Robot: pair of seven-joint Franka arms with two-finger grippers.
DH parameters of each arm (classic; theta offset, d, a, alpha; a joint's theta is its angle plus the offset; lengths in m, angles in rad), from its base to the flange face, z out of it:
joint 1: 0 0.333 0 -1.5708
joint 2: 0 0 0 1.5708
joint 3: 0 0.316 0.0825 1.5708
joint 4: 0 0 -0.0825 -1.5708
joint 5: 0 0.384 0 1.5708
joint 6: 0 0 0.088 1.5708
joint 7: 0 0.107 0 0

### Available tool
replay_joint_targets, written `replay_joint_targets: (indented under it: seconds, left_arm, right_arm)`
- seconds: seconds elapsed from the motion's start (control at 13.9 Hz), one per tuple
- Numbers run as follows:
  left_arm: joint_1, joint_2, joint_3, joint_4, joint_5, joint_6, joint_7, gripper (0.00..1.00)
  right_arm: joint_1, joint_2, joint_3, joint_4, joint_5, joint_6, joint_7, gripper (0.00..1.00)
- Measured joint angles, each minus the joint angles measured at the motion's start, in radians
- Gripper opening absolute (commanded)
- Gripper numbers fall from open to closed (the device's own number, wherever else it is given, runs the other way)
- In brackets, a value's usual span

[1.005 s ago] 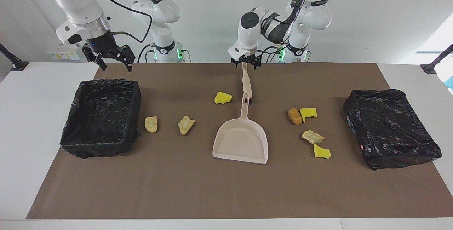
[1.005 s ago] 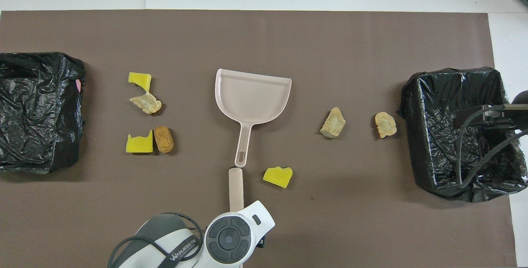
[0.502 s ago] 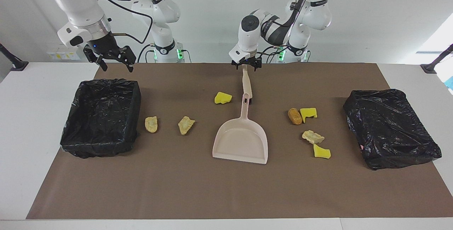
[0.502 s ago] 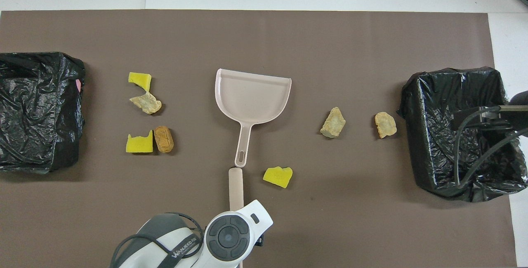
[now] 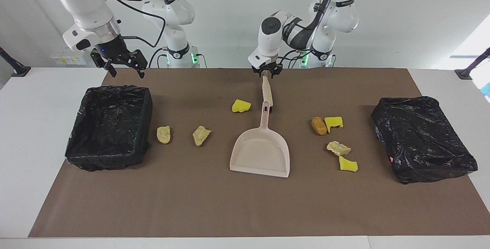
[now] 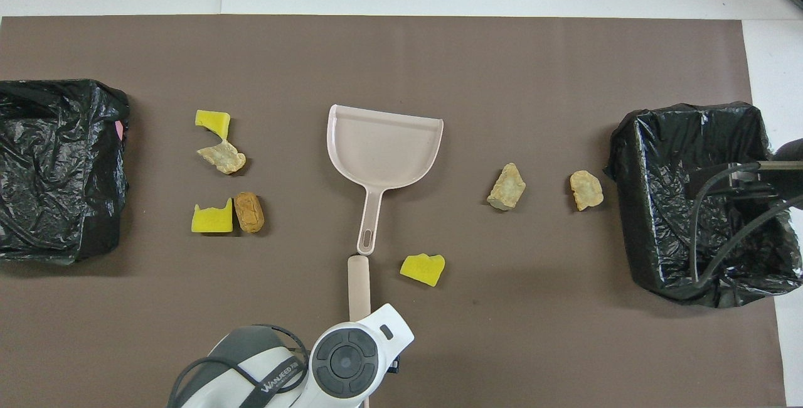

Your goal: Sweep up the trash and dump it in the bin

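Fingers of the left gripper (image 5: 265, 73) have drawn in since a second ago, when they stood wide either side of the beige plastic brush handle (image 5: 267, 91); now they are still closing around that handle near the brush's middle, so the brush looks about to be taken, though the squeeze is not finished; the brush itself has not shifted and lies end to end with the beige plastic dustpan (image 5: 260, 152), its tip just beside the hole in the dustpan's handle. That means the tool is about in hand and sweeping can soon begin; nothing has been swept yet.

Outward from the fingers, the left wrist points straight down over the handle, the white forearm folding back toward its base in a tight elbow; in the overhead view only the wrist's round cap shows, hiding the fingers. The right gripper (image 5: 122, 64) hangs with its fingers spread wide and empty above the black-bag-lined bin (image 5: 109, 126) at the right arm's end of the table; that arm waits.

Trash lies scattered on the brown mat (image 5: 214, 203): one yellow sponge piece (image 5: 241, 105) beside the brush, two tan bread-like chunks (image 5: 201, 135) between dustpan and that bin, and two yellow pieces with two brown chunks (image 5: 338, 148) toward the second black-lined bin (image 5: 423, 138) at the left arm's end.
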Motion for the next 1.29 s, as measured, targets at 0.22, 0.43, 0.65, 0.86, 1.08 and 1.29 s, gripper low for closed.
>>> replay_joint_targets:
  seconds: [0.22, 0.43, 0.65, 0.86, 1.08, 1.29]
  left_arm:
    - [0.0, 0.0, 0.001, 0.004, -0.001, -0.009, 0.0, 0.0]
    - [0.014, -0.01, 0.012, 0.029, -0.001, -0.083, 0.0, 0.0]
    - [0.084, -0.041, 0.019, 0.102, -0.001, -0.251, 0.043, 0.0]
    - [0.193, -0.125, 0.027, 0.17, -0.001, -0.449, 0.121, 0.0]
    - [0.302, -0.192, 0.048, 0.244, 0.0, -0.611, 0.212, 0.0]
    - [0.428, -0.186, 0.059, 0.299, 0.004, -0.623, 0.311, 0.0]
  right_arm:
    - [0.0, 0.0, 0.0, 0.0, 0.0, 0.0, 0.0, 1.0]
    - [0.0, 0.0, 0.0, 0.0, 0.0, 0.0, 0.0, 1.0]
    - [0.033, 0.0, 0.001, -0.016, 0.0, 0.025, 0.006, 1.0]
    - [0.128, 0.014, 0.003, -0.063, 0.0, 0.14, 0.129, 1.0]
    - [0.248, 0.082, 0.005, -0.085, 0.0, 0.262, 0.321, 1.0]
    - [0.368, 0.187, 0.007, -0.09, -0.004, 0.405, 0.509, 1.0]
